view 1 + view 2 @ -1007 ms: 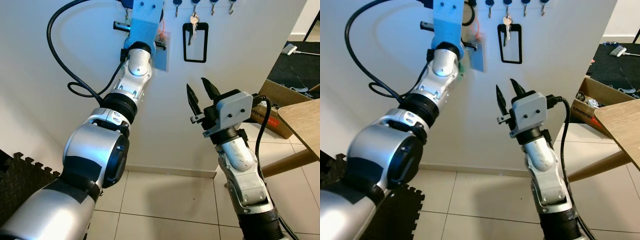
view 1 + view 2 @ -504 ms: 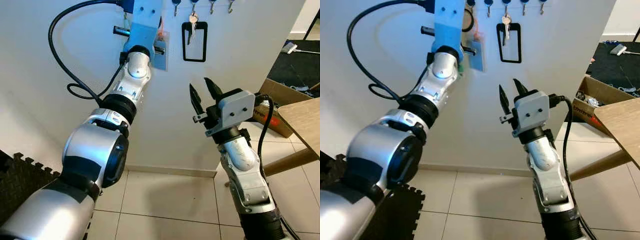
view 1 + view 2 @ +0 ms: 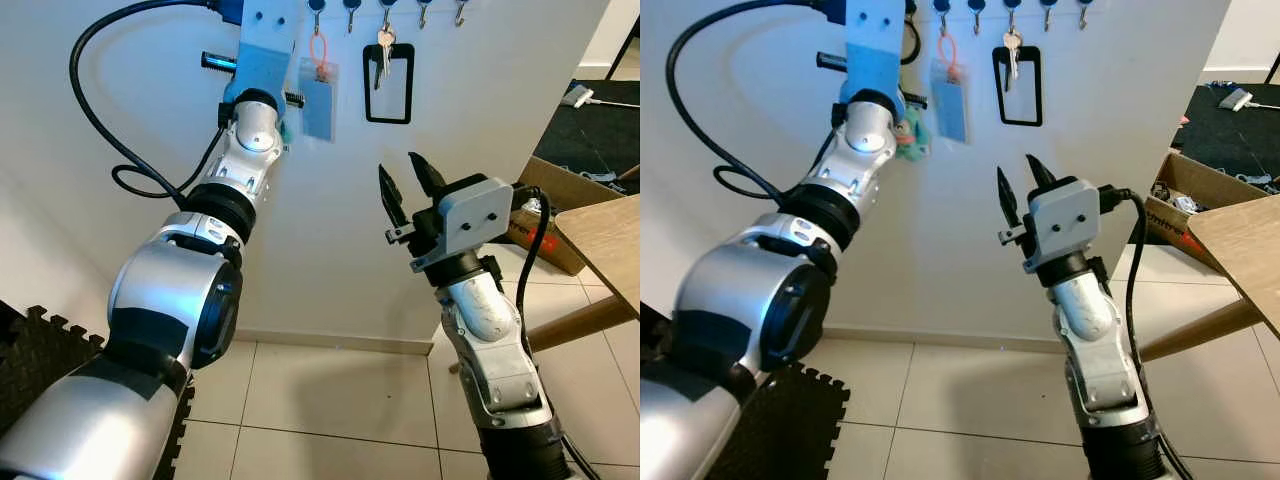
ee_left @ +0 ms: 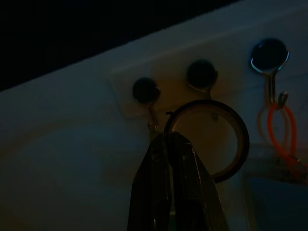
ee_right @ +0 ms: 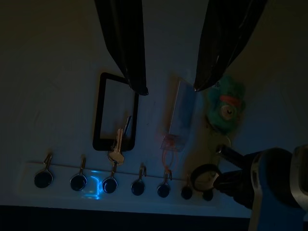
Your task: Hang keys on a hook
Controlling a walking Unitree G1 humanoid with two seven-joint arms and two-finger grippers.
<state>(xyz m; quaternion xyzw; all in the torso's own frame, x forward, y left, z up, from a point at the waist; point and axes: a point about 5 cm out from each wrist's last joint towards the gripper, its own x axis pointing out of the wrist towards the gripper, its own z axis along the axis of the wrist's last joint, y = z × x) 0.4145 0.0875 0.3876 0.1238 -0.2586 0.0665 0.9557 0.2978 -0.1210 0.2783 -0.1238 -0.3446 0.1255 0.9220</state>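
My left gripper (image 4: 172, 139) is raised to the row of hooks (image 3: 1012, 9) high on the white wall (image 3: 470, 110), its fingers pinched shut on a dark key ring (image 4: 211, 139) beside a hook. A green fob (image 3: 907, 137) dangles just under my left wrist. An orange loop (image 3: 320, 47) with a blue tag (image 3: 318, 98) hangs from the next hook, then keys (image 3: 384, 50) with a black frame. My right gripper (image 3: 404, 183) hovers lower, fingers spread, empty. A cardboard box (image 3: 549, 215) shows red print I cannot read.
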